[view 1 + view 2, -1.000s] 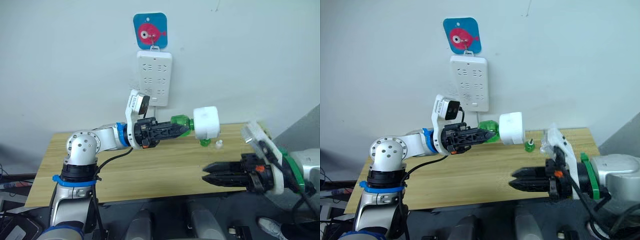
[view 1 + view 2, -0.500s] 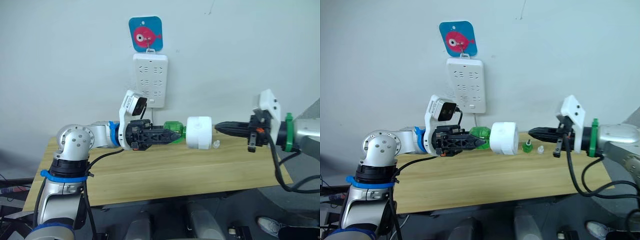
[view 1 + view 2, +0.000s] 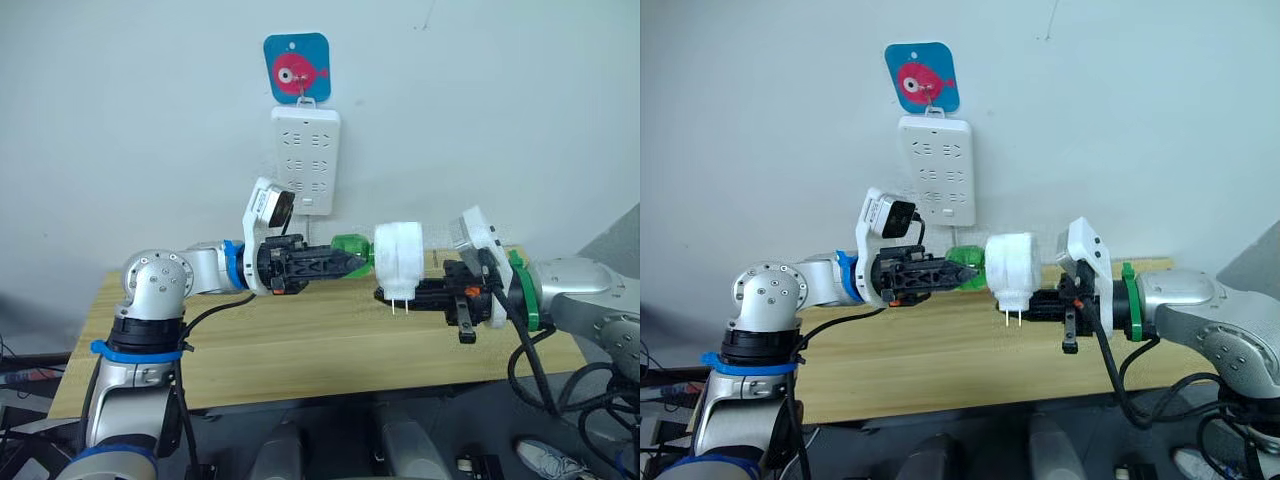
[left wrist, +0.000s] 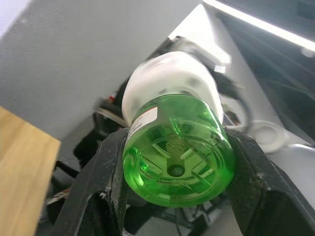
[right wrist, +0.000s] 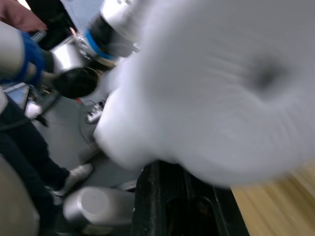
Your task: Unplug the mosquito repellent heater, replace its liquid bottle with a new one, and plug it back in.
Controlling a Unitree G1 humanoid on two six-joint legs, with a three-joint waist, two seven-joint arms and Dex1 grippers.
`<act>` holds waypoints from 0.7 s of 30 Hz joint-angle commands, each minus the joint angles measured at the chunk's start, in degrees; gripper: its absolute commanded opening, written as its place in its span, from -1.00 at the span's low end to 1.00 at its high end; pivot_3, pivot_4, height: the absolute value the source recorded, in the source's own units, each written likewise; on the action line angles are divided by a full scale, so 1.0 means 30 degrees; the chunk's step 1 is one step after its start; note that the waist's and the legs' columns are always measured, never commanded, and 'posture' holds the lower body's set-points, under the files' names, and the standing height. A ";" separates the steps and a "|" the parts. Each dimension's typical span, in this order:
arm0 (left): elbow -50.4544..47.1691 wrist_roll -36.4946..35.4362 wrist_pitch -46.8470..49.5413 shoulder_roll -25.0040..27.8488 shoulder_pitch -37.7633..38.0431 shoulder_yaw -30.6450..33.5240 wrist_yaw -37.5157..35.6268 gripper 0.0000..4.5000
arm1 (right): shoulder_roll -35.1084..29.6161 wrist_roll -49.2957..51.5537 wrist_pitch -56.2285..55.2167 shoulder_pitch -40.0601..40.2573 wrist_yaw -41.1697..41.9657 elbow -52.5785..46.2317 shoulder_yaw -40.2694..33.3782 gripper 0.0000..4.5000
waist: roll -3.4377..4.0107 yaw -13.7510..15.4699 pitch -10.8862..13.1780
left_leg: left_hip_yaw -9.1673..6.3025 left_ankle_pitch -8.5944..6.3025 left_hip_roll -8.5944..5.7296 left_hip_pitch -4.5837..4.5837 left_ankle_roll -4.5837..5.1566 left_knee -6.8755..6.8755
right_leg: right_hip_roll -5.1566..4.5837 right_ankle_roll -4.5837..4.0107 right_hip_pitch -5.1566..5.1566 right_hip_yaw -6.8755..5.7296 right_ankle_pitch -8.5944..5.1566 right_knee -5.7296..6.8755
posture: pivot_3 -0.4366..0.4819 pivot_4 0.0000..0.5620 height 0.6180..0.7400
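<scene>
The white mosquito repellent heater hangs in the air above the wooden table, its two prongs pointing down. A translucent green bottle sticks out of its side toward my left arm, and my left gripper is shut on that bottle's body. The left wrist view looks at the bottle's base between both fingers, with the heater beyond it. I cannot tell whether this is its liquid bottle or the new one; the other is out of view. My right gripper reaches in from the right, touching the heater's underside.
A long white power strip hangs on the wall under a blue card with a pink fish, directly behind and above my left gripper. The table's far edge runs along the wall.
My right arm has come in from the right and reached the heater's underside. The prongs now show pointing down. My left gripper still holds the bottle in about the same place.
</scene>
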 commanded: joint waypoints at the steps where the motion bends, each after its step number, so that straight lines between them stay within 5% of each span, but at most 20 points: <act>1: -0.0172 0.0745 -0.1075 -0.0355 -0.0583 0.0262 0.0292 0.02 | 0.0024 0.2999 0.0299 0.0392 -0.1818 -0.0933 -0.1442 -1.00 | -0.0001 0.0013 0.0000 | -0.0002 0.0000 -0.0001 0.0000 0.0000 0.0000 | 0.0000 0.0000 0.0003 0.0001 0.0000 0.0000 | -0.46 -0.52 0.84; 9: -0.0960 0.3141 -0.2740 0.0153 -0.0346 -0.1110 -0.1412 0.02 | 0.0043 0.6977 -0.0287 0.0202 -0.5715 -0.0510 -0.2187 -1.00 | 0.0000 -0.0048 0.0000 | 0.0020 -0.0002 -0.0006 0.0003 0.0004 -0.0001 | 0.0083 0.0002 0.0007 0.0007 -0.0001 -0.0005 | -0.49 -0.51 0.84; 21: -0.2380 0.5475 -0.4591 0.2136 0.0301 -0.3374 -0.5777 0.02 | 0.0071 0.8552 -0.0893 -0.0952 -0.8748 0.1396 -0.2414 -1.00 | 0.0000 -0.0124 0.0002 | 0.0036 -0.0006 -0.0001 -0.0002 0.0012 -0.0006 | 0.0098 0.0003 0.0003 0.0011 -0.0004 -0.0017 | -0.50 -0.48 0.84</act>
